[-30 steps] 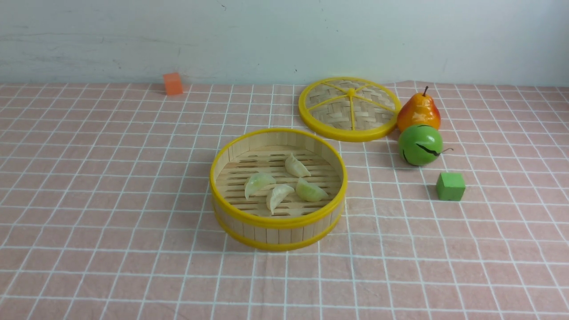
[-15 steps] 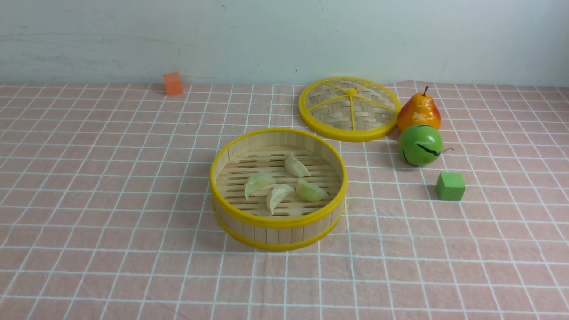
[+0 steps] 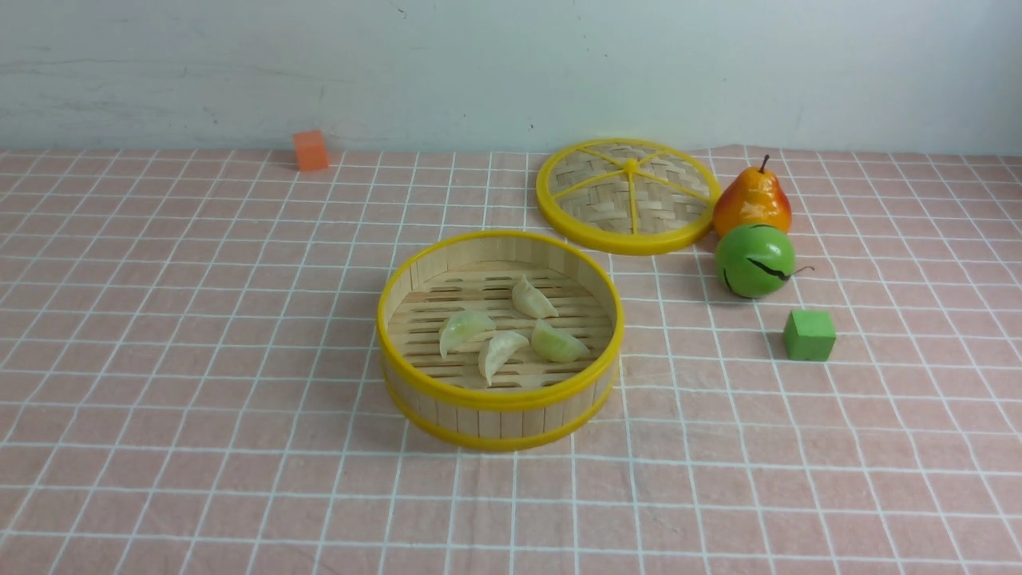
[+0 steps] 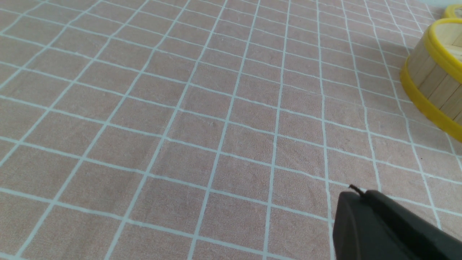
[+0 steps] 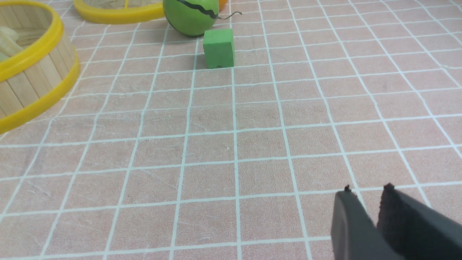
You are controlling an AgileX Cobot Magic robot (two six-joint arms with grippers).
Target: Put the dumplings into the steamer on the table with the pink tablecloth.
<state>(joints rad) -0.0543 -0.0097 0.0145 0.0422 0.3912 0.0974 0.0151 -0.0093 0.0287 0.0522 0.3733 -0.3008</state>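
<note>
Pale-green, crescent-shaped toy dumplings (image 3: 501,354) sit around the middle inside the round yellow-rimmed bamboo steamer (image 3: 501,422); left tool (image 4: 355,193) closed, right tool (image 5: 368,191) slightly open.

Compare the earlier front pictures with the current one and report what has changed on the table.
Nothing visibly changed. The four dumplings lie in the steamer as before, and the woven lid, pear, green fruit, green cube and orange block stayed put.
</note>
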